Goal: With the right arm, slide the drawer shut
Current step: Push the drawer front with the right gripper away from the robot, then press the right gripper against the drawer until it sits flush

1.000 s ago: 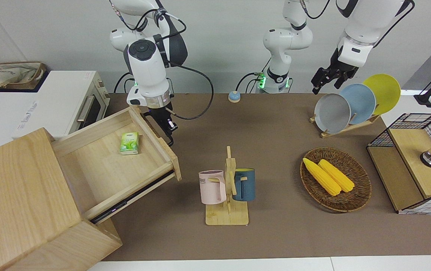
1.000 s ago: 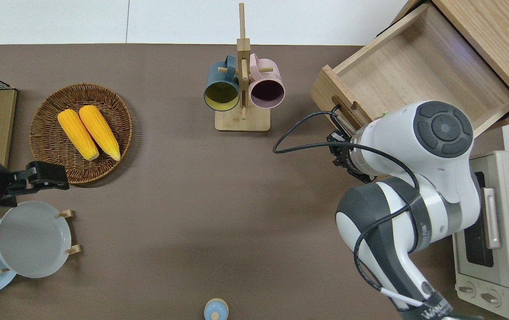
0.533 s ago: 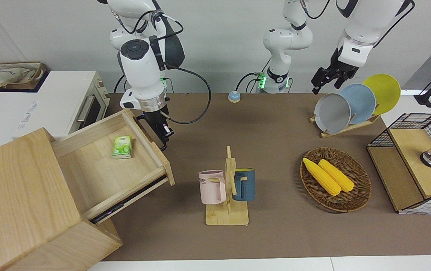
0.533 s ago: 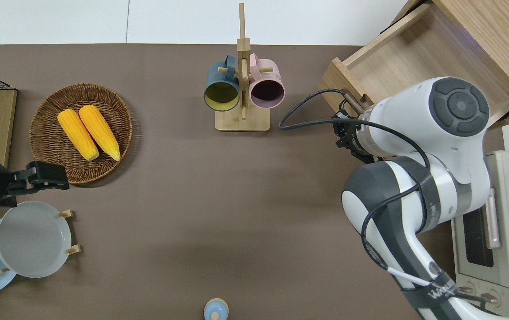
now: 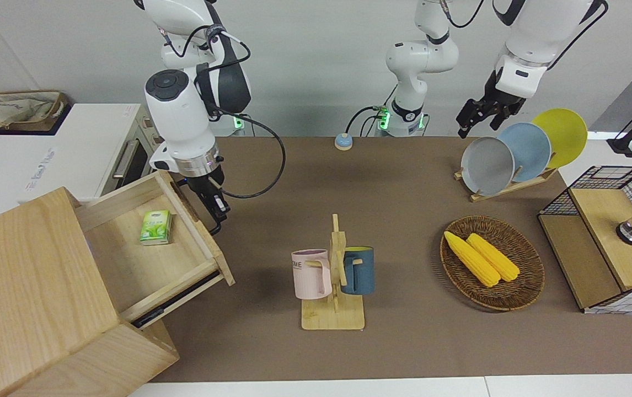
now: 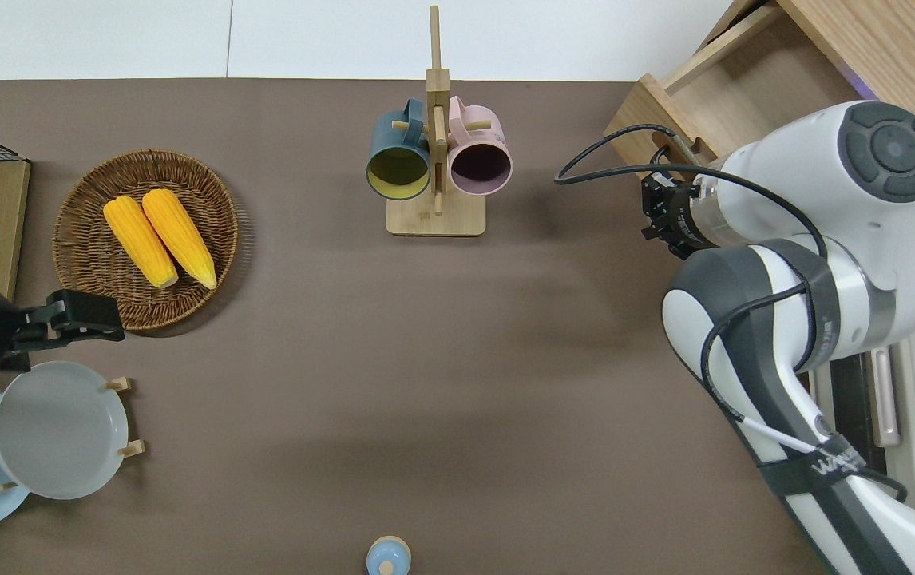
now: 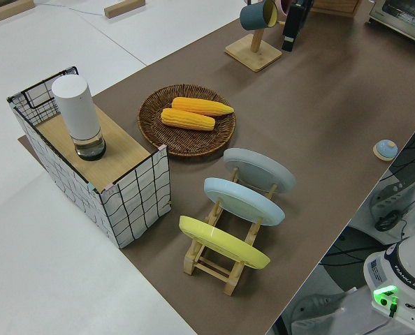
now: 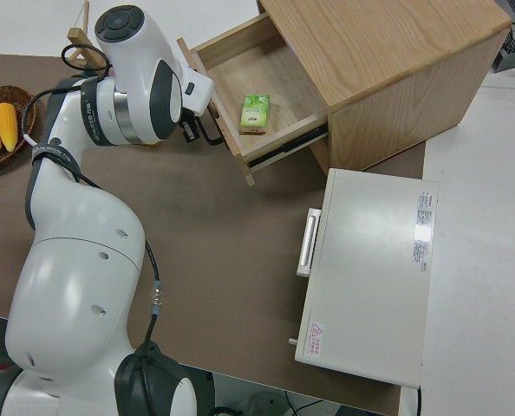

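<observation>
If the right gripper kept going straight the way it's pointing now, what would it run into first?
The right gripper points down, at the black bar handle on the wide pale-wood drawer. Past that handle it would probably meet the brown table mat first; the depth is hard to judge.

The right gripper (image 5: pixel 214 207) is at the drawer (image 5: pixel 153 242) front, with bare brown table (image 5: pixel 272 182) beside it. The mug rack (image 5: pixel 333 275) stands well apart, farther from the robots. The left arm is parked.
</observation>
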Tool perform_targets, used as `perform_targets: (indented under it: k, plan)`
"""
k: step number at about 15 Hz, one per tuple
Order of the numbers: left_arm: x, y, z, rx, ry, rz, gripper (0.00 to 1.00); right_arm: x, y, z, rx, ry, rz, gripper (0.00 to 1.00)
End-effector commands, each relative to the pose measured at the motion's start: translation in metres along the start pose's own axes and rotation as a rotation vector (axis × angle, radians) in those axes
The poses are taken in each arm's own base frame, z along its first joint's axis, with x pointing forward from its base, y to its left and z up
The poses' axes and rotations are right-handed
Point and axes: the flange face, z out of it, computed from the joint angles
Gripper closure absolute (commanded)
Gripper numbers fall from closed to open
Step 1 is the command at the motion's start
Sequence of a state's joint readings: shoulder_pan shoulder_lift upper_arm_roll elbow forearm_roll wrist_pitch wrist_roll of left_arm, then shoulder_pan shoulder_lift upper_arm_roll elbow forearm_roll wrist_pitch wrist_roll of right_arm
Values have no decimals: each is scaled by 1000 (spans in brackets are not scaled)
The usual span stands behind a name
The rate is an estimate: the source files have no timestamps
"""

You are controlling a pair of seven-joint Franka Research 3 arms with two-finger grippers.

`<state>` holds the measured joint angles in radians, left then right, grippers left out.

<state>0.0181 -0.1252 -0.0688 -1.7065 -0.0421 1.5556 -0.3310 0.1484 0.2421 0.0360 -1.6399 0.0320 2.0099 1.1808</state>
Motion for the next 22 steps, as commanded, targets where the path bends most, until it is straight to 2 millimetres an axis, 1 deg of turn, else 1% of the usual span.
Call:
perform_targets:
  k: [1,6,11,12,13,15,19,20,22]
  plan:
    - [-4,-3,-4,1,-5,6,7,29,-4,-2,24,16,1,1000]
    - [-4,-3,-4,1,-5,6,7,72,4,-5,49,41,2,1000]
    - [-4,-3,-4,1,-5,6,7,115,17,8,62,100,6,1000]
    - [-4,-3,-5,0,-3,6,7,125,19,13,64,105,3,1000]
    - [-4,-3,-5,0,-3,6,7,133,22,15,62,112,-21,1000]
    - [-4,-3,-5,0,-3,6,7,146,28,19,47,140,-38,1000]
    - [-4,-3,-5,0,-3,6,7,174,34,13,50,184,-44,1000]
    - [-4,-3,-5,0,-3,6,7,179,37,12,50,187,-47,1000]
    - [-4,-3,-4,1,-5,6,7,184,34,13,60,195,-46,1000]
